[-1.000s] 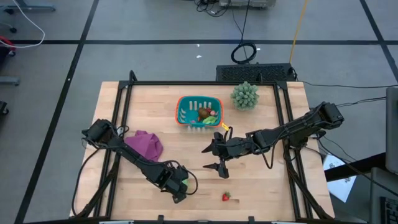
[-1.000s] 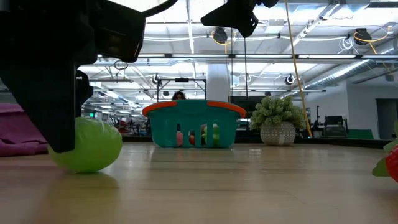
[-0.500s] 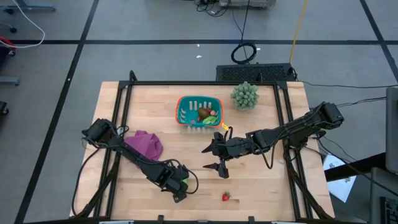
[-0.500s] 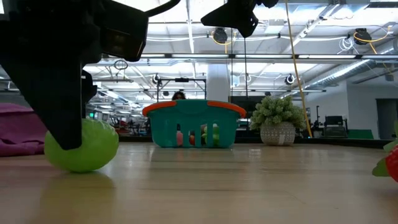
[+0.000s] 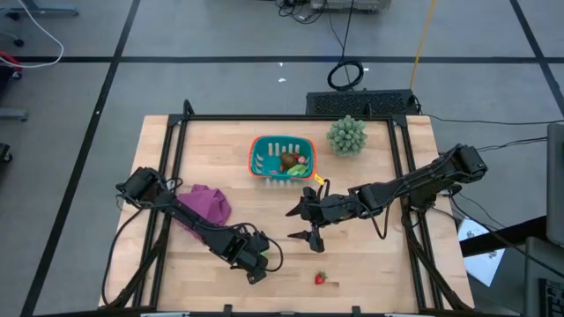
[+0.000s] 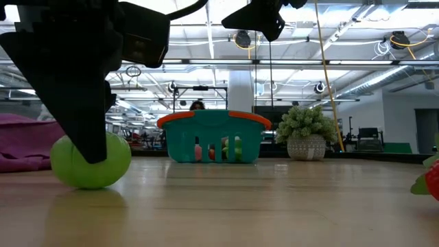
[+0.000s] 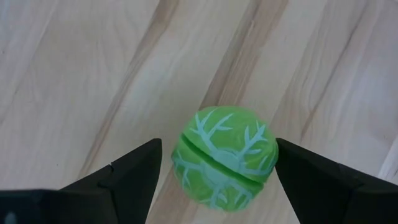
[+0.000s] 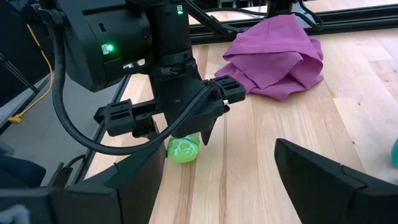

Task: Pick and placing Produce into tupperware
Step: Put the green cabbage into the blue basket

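Left gripper hangs near the front edge of the bench in the high view, straight over the small round green toy cabbage, which it hides from above; my right gripper waits mid-bench with fingers spread, the teal slotted plastic basket with the orange rim toward the back edge and a tiny red toy strawberry by the front edge. From the low view, the cabbage sits on the wood with a dark finger down across its face. Through the left wrist camera, the fingers stand apart on either side of the ball, not yet pinching it. I judge it light, hard and slick, apt to roll, so I would pinch across its widest part. The right wrist view shows the same straddle. Compared with a second ago, the gripper has shifted slightly over the ball and the ball has moved a little.
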Robot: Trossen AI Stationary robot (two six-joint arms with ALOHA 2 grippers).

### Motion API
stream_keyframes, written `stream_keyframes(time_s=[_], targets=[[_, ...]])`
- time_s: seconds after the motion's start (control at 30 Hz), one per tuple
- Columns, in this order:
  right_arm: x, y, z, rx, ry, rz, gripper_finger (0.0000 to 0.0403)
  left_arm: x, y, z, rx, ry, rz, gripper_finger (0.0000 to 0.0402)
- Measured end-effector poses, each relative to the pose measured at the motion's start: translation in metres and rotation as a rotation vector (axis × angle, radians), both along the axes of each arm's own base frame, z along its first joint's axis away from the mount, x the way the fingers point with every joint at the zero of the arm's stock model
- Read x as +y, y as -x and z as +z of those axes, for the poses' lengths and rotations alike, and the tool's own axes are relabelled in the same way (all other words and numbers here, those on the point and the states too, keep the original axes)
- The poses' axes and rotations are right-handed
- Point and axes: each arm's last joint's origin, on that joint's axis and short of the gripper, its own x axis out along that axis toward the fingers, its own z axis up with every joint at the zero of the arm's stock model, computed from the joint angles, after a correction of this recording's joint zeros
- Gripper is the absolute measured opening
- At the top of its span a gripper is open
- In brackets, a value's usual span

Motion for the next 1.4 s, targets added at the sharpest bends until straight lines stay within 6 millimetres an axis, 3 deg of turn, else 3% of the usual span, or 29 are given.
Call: stream_keyframes(time_s=[1.4], targets=[[0.0041,0.0012,0.0,0.0,0.0,0.013,0.0295,0.0001,0.0011,-0.0004,0.022,0.019,0.011,0.0308]])
